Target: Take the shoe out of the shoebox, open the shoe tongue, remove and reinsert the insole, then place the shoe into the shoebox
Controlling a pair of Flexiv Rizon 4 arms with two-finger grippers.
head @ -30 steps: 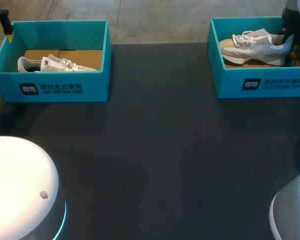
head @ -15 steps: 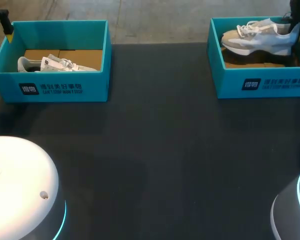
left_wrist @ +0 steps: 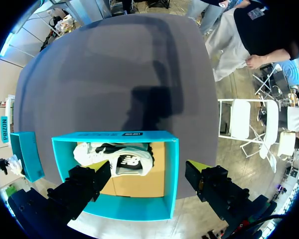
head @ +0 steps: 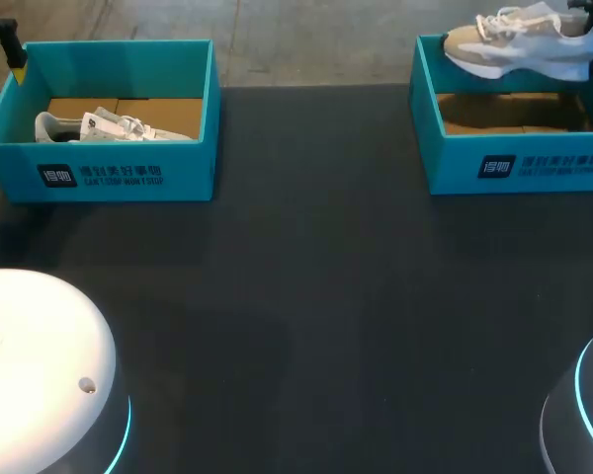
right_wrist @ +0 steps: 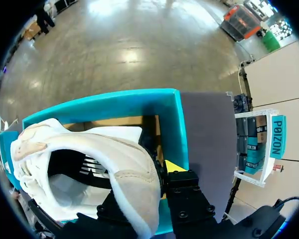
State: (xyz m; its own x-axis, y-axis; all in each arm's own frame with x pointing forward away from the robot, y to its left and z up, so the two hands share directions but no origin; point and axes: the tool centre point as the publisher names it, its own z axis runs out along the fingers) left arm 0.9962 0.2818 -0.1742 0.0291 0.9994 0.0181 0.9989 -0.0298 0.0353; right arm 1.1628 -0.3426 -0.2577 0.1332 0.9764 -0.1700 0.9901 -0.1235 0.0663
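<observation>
Right gripper (right_wrist: 159, 174) is clamped on the heel collar of the shoe (head: 519, 44). One finger is inside the opening and the other, with its yellow tip showing, is against the outside of the heel. The shoe hangs over the right shoebox (head: 534, 163), raised off the cardboard floor, which shows bare beneath it. Its toe points toward the middle of the table (head: 306, 296) and its sole is roughly level. It has a pale grey and white upper, beige patches at the toe and heel, white laces and a thick white sole.

The right shoebox is teal and stands close to the table's far edge, with its outer end cut off in the head view. The left shoebox (head: 119, 176) stands at the far edge on the other side, with a second shoe (head: 104, 126) lying inside on its cardboard floor. A wide stretch of dark tabletop lies between the two boxes and on their near side.

The left gripper (left_wrist: 147, 172) hangs above the left shoebox with its fingers spread wide and touching nothing. One finger is over the box's inside and the other is just outside a wall.
</observation>
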